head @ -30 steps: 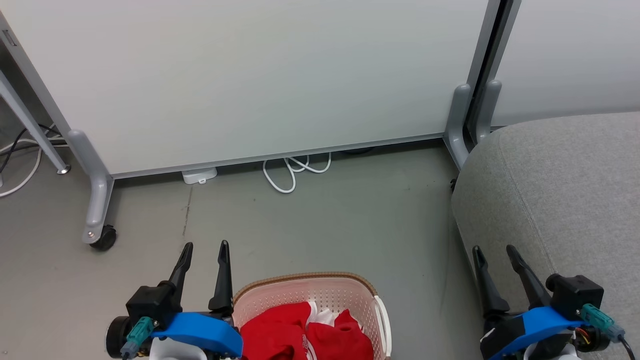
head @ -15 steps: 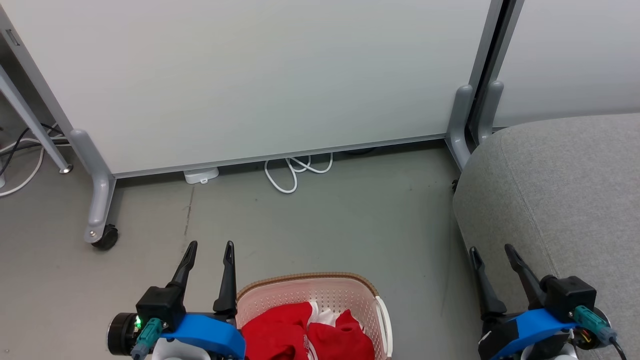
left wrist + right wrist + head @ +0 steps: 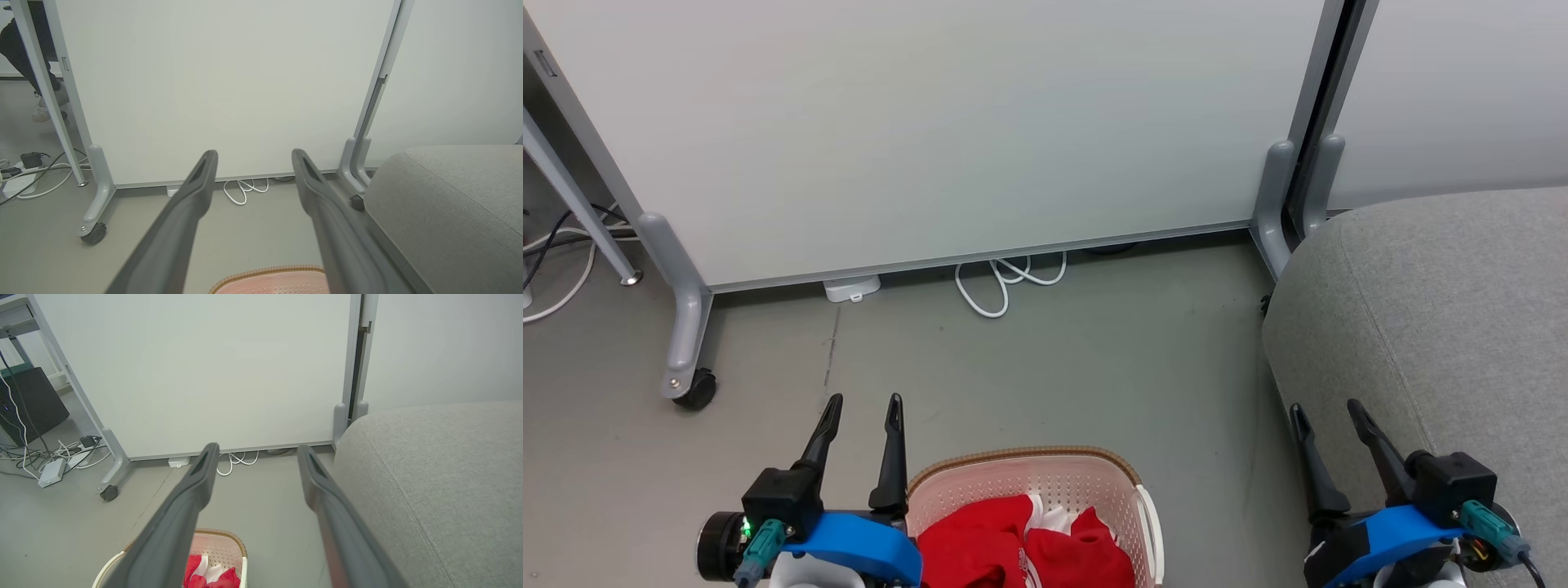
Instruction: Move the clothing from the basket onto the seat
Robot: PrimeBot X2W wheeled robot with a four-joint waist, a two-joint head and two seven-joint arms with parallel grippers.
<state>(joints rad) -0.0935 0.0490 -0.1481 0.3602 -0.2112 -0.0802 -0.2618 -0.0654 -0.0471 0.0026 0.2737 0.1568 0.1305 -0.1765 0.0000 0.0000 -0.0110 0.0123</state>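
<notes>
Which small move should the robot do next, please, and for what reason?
Probably lower the left gripper into the basket toward the clothing. Both it and the right gripper are open and empty, and the garments lie beside it, none on the seat.

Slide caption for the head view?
Left pincer and right pincer open, empty; clothing in basket, grey seat at right.
</notes>
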